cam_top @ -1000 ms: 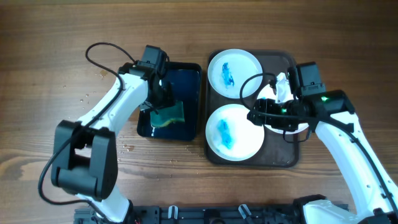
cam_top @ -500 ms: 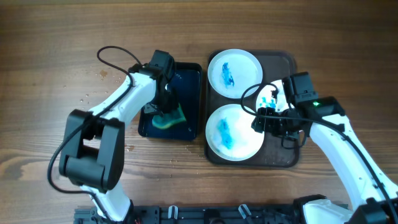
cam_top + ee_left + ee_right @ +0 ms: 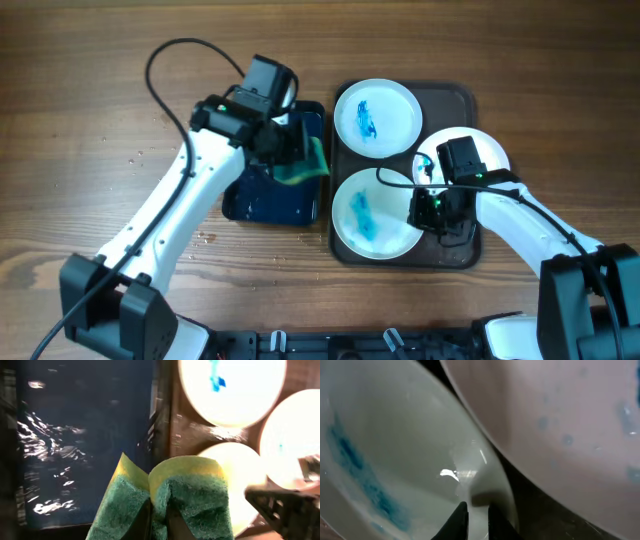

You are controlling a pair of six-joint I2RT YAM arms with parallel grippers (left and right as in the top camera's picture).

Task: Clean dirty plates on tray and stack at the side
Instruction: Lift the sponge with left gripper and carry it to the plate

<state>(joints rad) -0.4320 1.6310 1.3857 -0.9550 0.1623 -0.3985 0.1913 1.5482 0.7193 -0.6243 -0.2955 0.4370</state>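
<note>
The brown tray holds three white plates. The far plate and the near plate carry blue smears. A third plate lies at the tray's right edge, partly under my right arm. My left gripper is shut on a green and yellow sponge, folded between its fingers, held above the right edge of the dark blue water basin. My right gripper is closing on the right rim of the near plate; its fingertips do not yet pinch that rim.
The basin stands just left of the tray, its water glinting. Bare wooden table stretches to the left and along the front. A black cable loops above my left arm.
My left gripper lifted the sponge out of the basin and carried it right, toward the tray. My right gripper came down to the near plate's rim and is closing on it.
</note>
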